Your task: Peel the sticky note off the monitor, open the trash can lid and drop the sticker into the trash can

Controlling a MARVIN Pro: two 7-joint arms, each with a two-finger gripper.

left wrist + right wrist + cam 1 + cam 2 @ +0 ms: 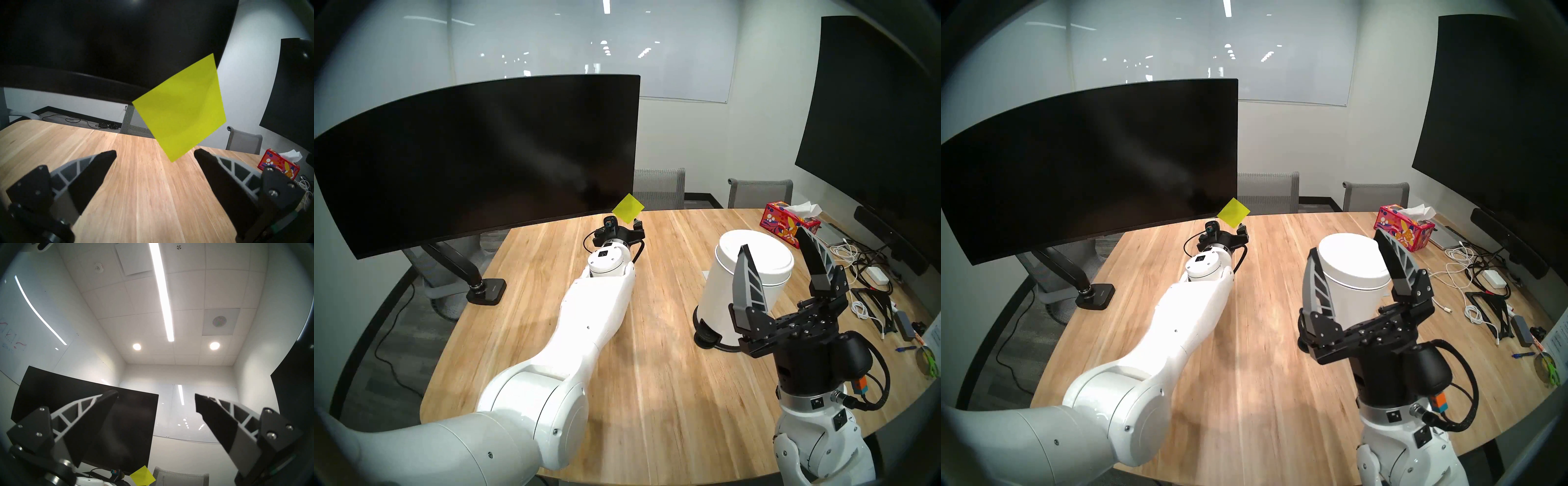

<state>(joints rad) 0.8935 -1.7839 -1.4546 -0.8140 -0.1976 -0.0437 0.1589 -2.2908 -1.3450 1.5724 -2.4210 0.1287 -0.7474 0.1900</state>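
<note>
Desk (653, 339): one, wood, rounded edge; broad bare stretch between the two arms and in front of the trash can.

Monitor (477, 159): curved, black, on an arm mount at the desk's left edge; its left end is cut off by the view's rim.

Sticky note (628, 208): one, yellow-green, stuck at the monitor's lower right corner, turned diamond-wise, two corners hanging past the bezel.

Left pincer (155, 153): jaws apart, holding nothing; the note's bottom corner hangs between and just above its fingertips. Whether they touch cannot be told.

Right pincer (772, 241): jaws spread wide, empty, raised and pointing upward in front of the trash can.

Trash can (717, 298): one, white, partly hidden by the right pincer; trash can lid (765, 247) shut.

Tissue box (789, 225): one, near the far right edge.

Cables (857, 258): tangled, count unclear.
</note>
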